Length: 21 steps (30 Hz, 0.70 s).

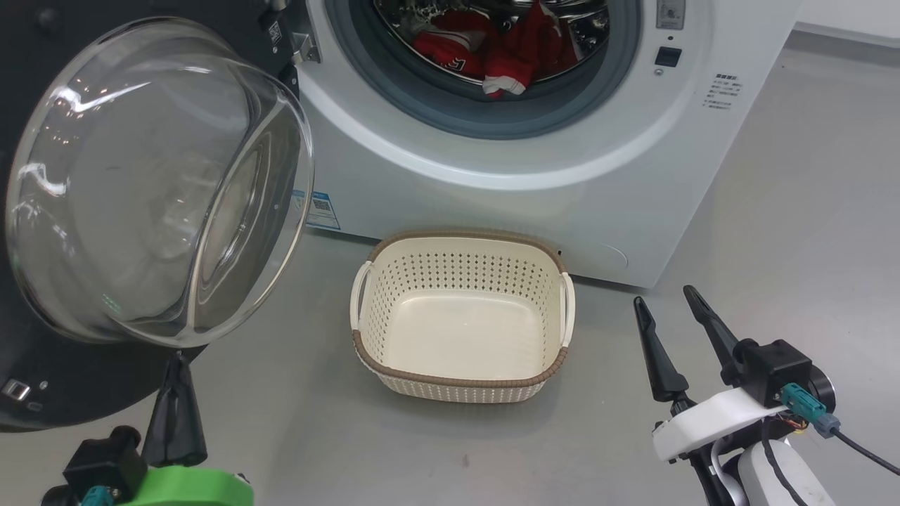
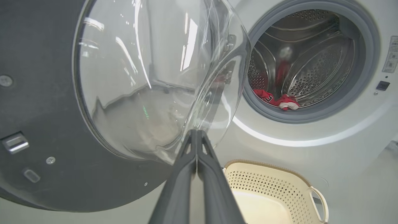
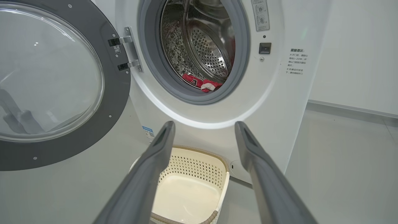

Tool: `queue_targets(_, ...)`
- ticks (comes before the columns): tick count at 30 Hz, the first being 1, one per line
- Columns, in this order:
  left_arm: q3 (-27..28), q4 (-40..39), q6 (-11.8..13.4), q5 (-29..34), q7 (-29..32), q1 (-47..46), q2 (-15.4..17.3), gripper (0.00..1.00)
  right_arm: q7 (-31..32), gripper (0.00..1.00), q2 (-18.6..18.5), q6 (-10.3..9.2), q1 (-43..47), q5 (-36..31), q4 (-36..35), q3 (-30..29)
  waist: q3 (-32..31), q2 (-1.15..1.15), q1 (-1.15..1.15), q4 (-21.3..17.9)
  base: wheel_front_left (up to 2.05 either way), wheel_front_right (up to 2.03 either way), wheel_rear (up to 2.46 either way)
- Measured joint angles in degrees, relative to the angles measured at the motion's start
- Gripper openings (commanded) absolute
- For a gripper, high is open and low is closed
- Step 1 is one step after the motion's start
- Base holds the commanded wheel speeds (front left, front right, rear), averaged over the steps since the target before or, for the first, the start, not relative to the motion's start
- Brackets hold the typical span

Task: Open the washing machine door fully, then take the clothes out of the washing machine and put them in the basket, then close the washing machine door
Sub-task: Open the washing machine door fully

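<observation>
The washing machine (image 1: 548, 176) stands ahead with its door (image 1: 158, 183) swung wide to the left, glass bowl bulging toward me. Red clothes (image 1: 506, 49) with white trim lie at the drum's front lip, also seen as clothes (image 2: 279, 101) and clothes (image 3: 202, 84). The cream basket (image 1: 460, 383) sits on the floor below the opening with nothing in it. My left gripper (image 1: 176, 362) is shut, fingertips just under the bowl's lower edge; in the left wrist view the left gripper (image 2: 196, 132) has its tips pressed together at the glass. My right gripper (image 1: 664, 295) stands open to the basket's right, right gripper (image 3: 203, 124) with nothing between its fingers.
Grey floor (image 1: 794, 211) stretches to the right of the machine, with a white wall (image 3: 357, 53) beyond. The open door (image 3: 53, 84) takes up the space on the left. A door hinge (image 3: 126, 53) joins it to the machine front.
</observation>
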Motion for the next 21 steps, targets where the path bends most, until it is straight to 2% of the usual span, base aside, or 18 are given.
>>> queue_targets(2,-0.94,-0.4,-0.29,0.01,0.29,0.65,0.0,0.41,0.0,1.0,0.16,0.0,0.26,0.01,0.01,0.09,-0.44,0.0,0.0,-0.68,0.0,0.0,0.0)
queue_targets(3,-1.47,-0.49,-0.51,0.0,0.52,0.99,-0.02,0.77,0.0,1.0,0.21,0.0,0.4,0.07,0.01,0.09,-0.66,0.0,0.0,-1.05,0.0,0.0,0.0)
queue_targets(4,-1.94,-0.64,-0.74,-0.01,0.91,1.24,-0.03,1.0,0.0,1.0,0.24,0.0,0.59,0.08,0.01,0.09,-0.86,0.0,0.0,-1.42,0.0,0.0,0.0)
queue_targets(12,-5.24,-2.4,-1.53,0.07,3.19,2.18,-0.02,1.0,0.0,1.0,0.42,0.0,1.38,0.14,0.22,0.79,-2.03,0.0,0.0,-5.02,0.0,0.0,0.0)
queue_targets(21,-5.49,-4.08,-1.52,0.53,4.17,2.22,-0.01,1.0,0.0,1.0,0.68,-0.01,2.21,0.14,-1.42,0.54,-2.33,0.0,0.0,-10.08,0.0,0.0,0.0)
